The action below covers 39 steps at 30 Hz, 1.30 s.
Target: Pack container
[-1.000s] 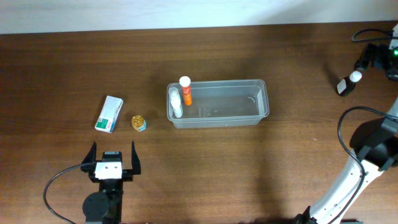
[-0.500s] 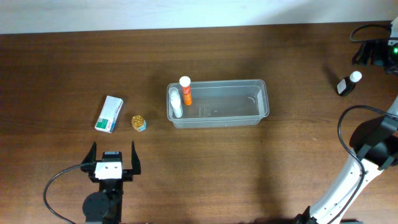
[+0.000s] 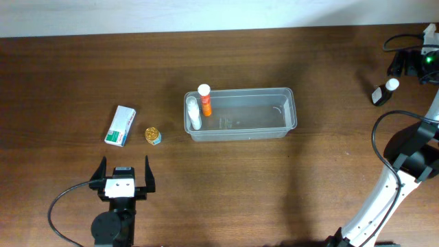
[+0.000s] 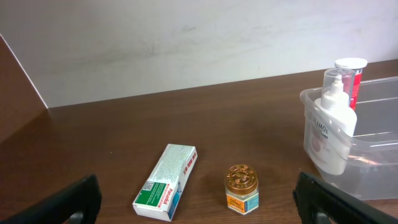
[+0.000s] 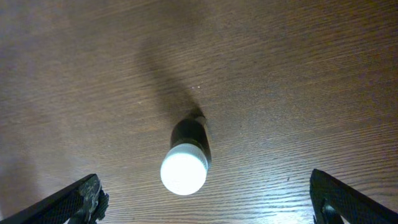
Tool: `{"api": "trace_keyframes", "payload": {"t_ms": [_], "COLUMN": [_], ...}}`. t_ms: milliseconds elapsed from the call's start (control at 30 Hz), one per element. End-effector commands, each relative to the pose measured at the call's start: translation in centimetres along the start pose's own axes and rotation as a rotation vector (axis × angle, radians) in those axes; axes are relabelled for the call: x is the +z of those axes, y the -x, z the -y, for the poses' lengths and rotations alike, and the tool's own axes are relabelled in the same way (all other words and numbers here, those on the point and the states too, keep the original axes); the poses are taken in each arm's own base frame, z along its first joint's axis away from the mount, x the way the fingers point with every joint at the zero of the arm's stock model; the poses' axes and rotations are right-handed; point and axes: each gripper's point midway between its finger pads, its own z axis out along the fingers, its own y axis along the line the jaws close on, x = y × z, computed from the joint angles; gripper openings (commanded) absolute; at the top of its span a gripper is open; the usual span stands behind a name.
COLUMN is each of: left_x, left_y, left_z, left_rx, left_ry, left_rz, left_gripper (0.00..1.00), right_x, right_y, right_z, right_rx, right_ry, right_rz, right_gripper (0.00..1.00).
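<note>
- Since only a white pump bottle point(image 3: 194, 113) and an orange tube point(image 3: 204, 100) stand in the left end of the container point(image 3: 240, 114), which sits mid-table, packing looks well short of halfway.
- Not yet packed: a box point(image 3: 121, 125) and a small jar point(image 3: 153, 135) to its left, and a dark bottle point(image 3: 383, 92) far to its right.
- Left gripper point(image 3: 125, 166) rests near the box and jar, jaws wide apart, empty.
- Right gripper point(image 5: 214, 199) hangs over the dark bottle, jaws spread wide, holding nothing.
</note>
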Motion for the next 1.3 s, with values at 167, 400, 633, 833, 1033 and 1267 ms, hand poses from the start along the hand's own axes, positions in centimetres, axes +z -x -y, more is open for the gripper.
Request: {"api": "trace_keyframes", "payload": {"t_ms": [167, 400, 633, 833, 1033, 1267], "left_x": [0.0, 0.0, 0.0, 0.0, 0.0, 0.0], "left_y": [0.0, 0.0, 0.0, 0.0, 0.0, 0.0], "left_z": [0.0, 0.0, 0.0, 0.0, 0.0, 0.0], "left_rx": [0.016, 0.016, 0.016, 0.016, 0.016, 0.016], "left_ry": [-0.004, -0.004, -0.004, -0.004, -0.004, -0.004], "left_rz": [0.004, 0.004, 0.004, 0.004, 0.004, 0.004], "left_gripper": [1.0, 0.99, 0.99, 1.0, 1.0, 0.99], "right_x": [3.7, 5.4, 7.0, 8.6, 9.1, 9.2], "right_y": [-1.9, -3.0, -3.7, -3.8, -2.8, -2.8], "right_z": [0.1, 0.3, 0.1, -1.4, -3.4, -3.3], "right_rx": [-0.04, -0.034, -0.034, -0.082, -0.173, -0.186], "right_ry": [0.015, 0.019, 0.028, 0.041, 0.026, -0.01], "right_rz": [-0.09, -0.134, -0.155, -0.163, -0.151, -0.162], "right_gripper": [1.0, 0.96, 0.96, 0.95, 0.92, 0.91]}}
